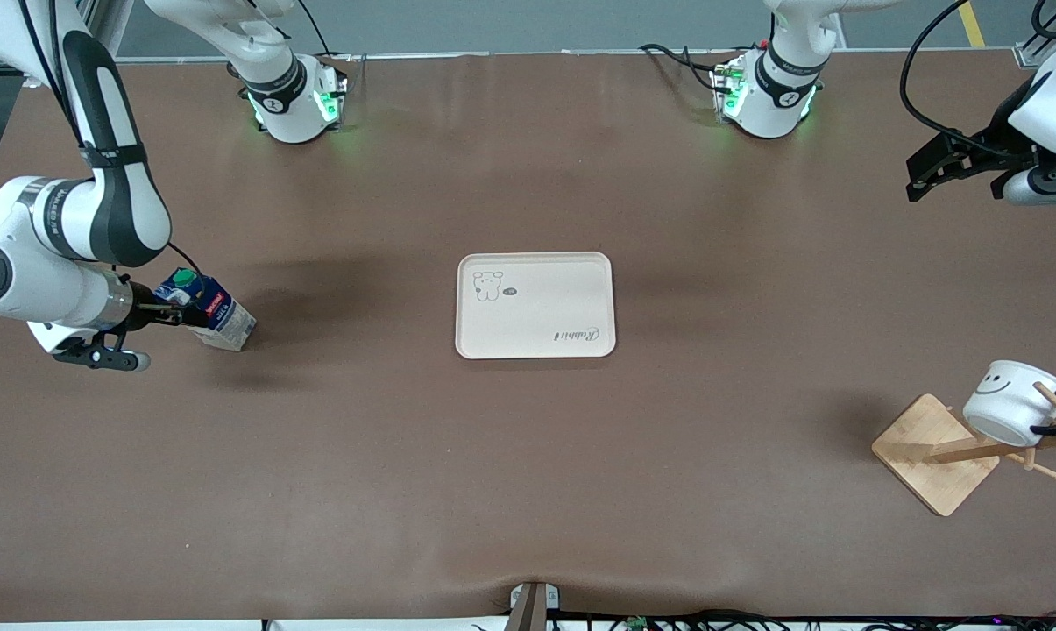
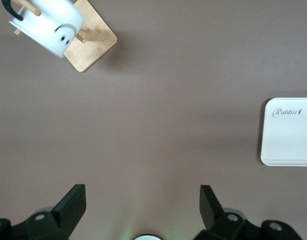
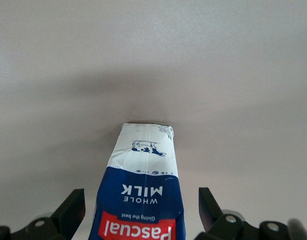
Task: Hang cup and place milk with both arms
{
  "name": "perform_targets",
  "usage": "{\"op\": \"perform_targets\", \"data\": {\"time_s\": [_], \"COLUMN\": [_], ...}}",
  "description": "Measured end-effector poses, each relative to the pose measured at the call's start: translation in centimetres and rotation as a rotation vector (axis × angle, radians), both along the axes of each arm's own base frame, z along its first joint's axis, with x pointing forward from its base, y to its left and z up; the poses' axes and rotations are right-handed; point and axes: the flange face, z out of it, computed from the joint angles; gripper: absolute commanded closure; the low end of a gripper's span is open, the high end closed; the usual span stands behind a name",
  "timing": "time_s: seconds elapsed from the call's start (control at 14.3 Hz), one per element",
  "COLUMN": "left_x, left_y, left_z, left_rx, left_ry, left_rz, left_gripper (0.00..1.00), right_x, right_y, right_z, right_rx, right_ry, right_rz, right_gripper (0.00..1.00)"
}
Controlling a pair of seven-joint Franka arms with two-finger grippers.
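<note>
The milk (image 1: 215,313), a dark-blue carton with a green cap, stands on the table at the right arm's end. My right gripper (image 1: 180,308) is open, with a finger on each side of the carton and a gap at both sides; the right wrist view shows the milk (image 3: 143,185) between the fingers (image 3: 73,210). The cup (image 1: 1012,400), white with a smiley face, hangs by its black handle on a wooden rack (image 1: 935,454) at the left arm's end. My left gripper (image 1: 924,175) is open and empty, up in the air, well away from the cup (image 2: 46,27).
A cream tray (image 1: 535,337) with a bear drawing lies at the table's middle, between the two arms' ends; its corner (image 2: 288,150) shows in the left wrist view. The rack's square base (image 2: 93,45) rests on the brown table. Both arm bases stand farthest from the front camera.
</note>
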Motion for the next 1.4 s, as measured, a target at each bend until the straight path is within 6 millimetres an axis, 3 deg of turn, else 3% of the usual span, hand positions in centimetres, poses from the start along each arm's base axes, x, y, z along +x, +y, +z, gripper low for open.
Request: {"op": "perform_targets", "data": {"time_s": [0.28,0.42,0.77,0.98,1.4], "left_x": [0.0,0.0,0.0,0.0,0.0], "left_y": [0.0,0.0,0.1,0.1,0.1], "left_z": [0.0,0.0,0.1,0.1,0.0], "left_rx": [0.0,0.0,0.0,0.0,0.0], "left_ry": [-0.002,-0.002,-0.003,-0.002,-0.002], "left_rz": [0.0,0.0,0.001,0.001,0.003], "left_gripper": [0.0,0.0,0.0,0.0,0.0], "right_x": [0.4,1.2,4.7,6.6,7.4], "right_y": [0.0,0.0,0.1,1.6,3.6], "right_z": [0.7,2.1,8.6,12.1,21.0], "right_rx": [-0.001,-0.003,-0.007,0.011,0.042], "right_ry": [-0.012,-0.026,-0.072,-0.097,-0.14], "right_rz": [0.001,0.002,0.005,0.024,0.177], "right_gripper": [0.0,0.0,0.0,0.0,0.0]}}
